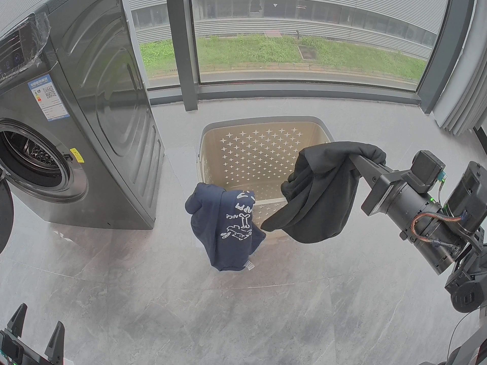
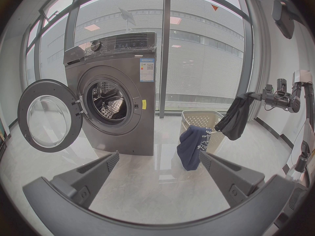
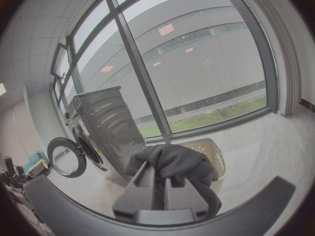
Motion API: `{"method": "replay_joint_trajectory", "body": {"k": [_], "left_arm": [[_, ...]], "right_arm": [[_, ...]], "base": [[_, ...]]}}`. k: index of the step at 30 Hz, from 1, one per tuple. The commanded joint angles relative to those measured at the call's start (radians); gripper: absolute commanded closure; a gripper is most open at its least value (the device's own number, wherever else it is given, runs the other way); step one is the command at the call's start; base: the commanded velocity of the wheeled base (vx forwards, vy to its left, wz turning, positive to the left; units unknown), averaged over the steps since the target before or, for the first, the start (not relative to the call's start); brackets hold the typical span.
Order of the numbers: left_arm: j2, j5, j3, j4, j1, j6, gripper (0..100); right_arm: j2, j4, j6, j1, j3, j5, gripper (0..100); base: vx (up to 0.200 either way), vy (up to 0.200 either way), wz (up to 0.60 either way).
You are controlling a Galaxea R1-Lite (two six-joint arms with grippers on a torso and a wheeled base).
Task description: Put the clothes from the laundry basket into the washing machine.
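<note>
My right gripper (image 1: 361, 161) is shut on a black garment (image 1: 317, 198), which hangs in the air over the right side of the beige laundry basket (image 1: 253, 150). The same black garment (image 3: 178, 163) drapes over my closed fingers (image 3: 183, 194) in the right wrist view. A navy garment with white print (image 1: 225, 226) hangs over the basket's front rim toward the floor. The grey washing machine (image 1: 76, 107) stands at the left with its round door (image 2: 49, 115) swung open and the drum (image 2: 108, 100) showing. My left gripper (image 2: 157, 163) is open and held up in the air, well above the floor, holding nothing.
Tall windows with a dark frame post (image 1: 177, 41) run behind the basket. A grey curtain (image 1: 464, 92) hangs at the far right. Bare grey floor tiles (image 1: 253, 310) lie between me, the basket and the machine.
</note>
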Motion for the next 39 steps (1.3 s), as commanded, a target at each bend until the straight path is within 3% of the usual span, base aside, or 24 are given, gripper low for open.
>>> {"method": "replay_joint_trajectory", "body": {"k": [1,39], "left_arm": [[-0.007,0.001,0.015,0.000,0.000,0.000,0],[-0.007,0.001,0.015,0.000,0.000,-0.002,0]], "right_arm": [[-0.005,-0.008,0.001,0.015,-0.002,0.001,100],[-0.014,-0.011,0.004,0.017,-0.011,0.008,100]], "base": [[0.000,0.200,0.00],[0.000,0.200,0.00]]}}
